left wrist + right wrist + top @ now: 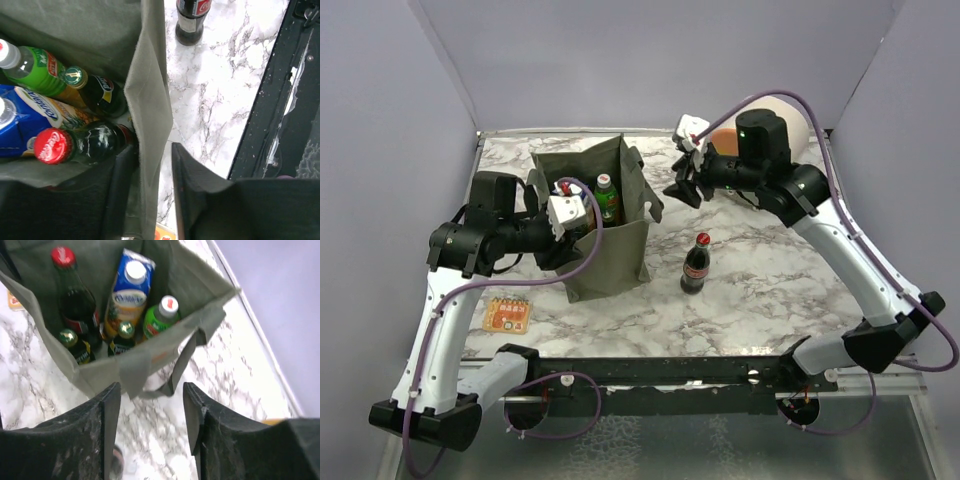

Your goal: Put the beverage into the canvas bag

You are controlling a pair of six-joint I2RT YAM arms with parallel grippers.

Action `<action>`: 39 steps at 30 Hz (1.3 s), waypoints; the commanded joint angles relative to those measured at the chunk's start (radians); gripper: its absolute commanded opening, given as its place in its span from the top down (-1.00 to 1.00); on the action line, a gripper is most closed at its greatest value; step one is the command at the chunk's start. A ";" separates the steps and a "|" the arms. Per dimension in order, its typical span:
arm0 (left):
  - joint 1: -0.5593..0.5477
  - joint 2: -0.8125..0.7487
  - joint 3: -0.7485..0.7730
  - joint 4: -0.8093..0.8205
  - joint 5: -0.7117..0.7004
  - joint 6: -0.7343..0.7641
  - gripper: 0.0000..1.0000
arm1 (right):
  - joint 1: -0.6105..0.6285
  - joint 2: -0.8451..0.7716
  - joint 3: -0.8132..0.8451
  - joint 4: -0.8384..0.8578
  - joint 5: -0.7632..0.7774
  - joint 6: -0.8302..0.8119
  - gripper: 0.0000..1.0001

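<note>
The olive-green canvas bag (610,255) stands upright left of centre. It holds a green bottle (35,67), a blue carton (30,125), a red-capped cola (75,145) and a dark gold-capped bottle (95,90). My left gripper (578,228) straddles the bag's wall (150,110). The fabric lies against one finger and a gap shows to the other, so the jaws are open (150,170). A cola bottle (696,263) stands on the table right of the bag and shows in the left wrist view (192,20). My right gripper (684,186) is open and empty (151,410), raised beside the bag (130,365).
An orange card (508,315) lies near the front left edge. A cream-and-orange cylinder (725,135) stands at the back right behind my right arm. The bag's loop handle (185,360) hangs on the side facing my right gripper. Grey walls enclose the marble table (770,270).
</note>
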State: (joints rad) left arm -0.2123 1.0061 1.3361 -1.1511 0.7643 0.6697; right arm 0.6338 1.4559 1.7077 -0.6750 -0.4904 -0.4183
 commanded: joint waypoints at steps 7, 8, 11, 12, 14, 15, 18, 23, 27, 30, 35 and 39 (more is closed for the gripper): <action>0.044 0.010 0.116 0.045 0.002 -0.099 -0.12 | -0.085 -0.201 -0.224 -0.092 0.084 0.059 -0.56; 0.061 0.015 0.133 0.063 0.015 -0.121 -0.15 | -0.093 -0.215 -0.241 -0.097 0.079 0.059 -0.63; 0.109 0.038 0.187 0.107 0.049 -0.181 -0.25 | -0.106 -0.239 -0.267 -0.125 0.062 0.049 -0.74; 0.121 0.044 0.205 0.128 0.057 -0.210 -0.29 | -0.107 -0.243 -0.273 -0.139 0.059 0.043 -0.77; 0.140 0.061 0.240 0.159 0.062 -0.257 -0.40 | -0.106 -0.249 -0.281 -0.166 0.054 0.029 -0.78; 0.149 0.070 0.257 0.175 0.063 -0.281 -0.45 | -0.106 -0.253 -0.287 -0.179 0.053 0.024 -0.79; 0.180 0.099 0.303 0.228 0.052 -0.357 -0.51 | -0.106 -0.277 -0.320 -0.199 0.042 0.017 -0.80; 0.219 0.134 0.342 0.313 -0.056 -0.483 -0.53 | -0.106 -0.296 -0.384 -0.202 0.015 0.028 -0.80; 0.240 0.158 0.366 0.338 -0.178 -0.537 -0.53 | -0.106 -0.289 -0.438 -0.191 0.018 0.026 -0.80; 0.247 0.164 0.377 0.342 -0.234 -0.540 -0.53 | -0.106 -0.282 -0.465 -0.175 0.018 0.011 -0.80; 0.248 0.158 0.349 0.344 -0.235 -0.521 -0.53 | -0.106 -0.266 -0.503 -0.146 0.011 -0.020 -0.75; 0.248 0.158 0.332 0.335 -0.221 -0.533 -0.53 | -0.106 -0.242 -0.520 -0.108 -0.012 -0.012 -0.70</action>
State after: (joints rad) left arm 0.0307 1.1751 1.6775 -0.8360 0.5636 0.1638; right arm 0.5282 1.1904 1.2041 -0.8490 -0.4599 -0.4183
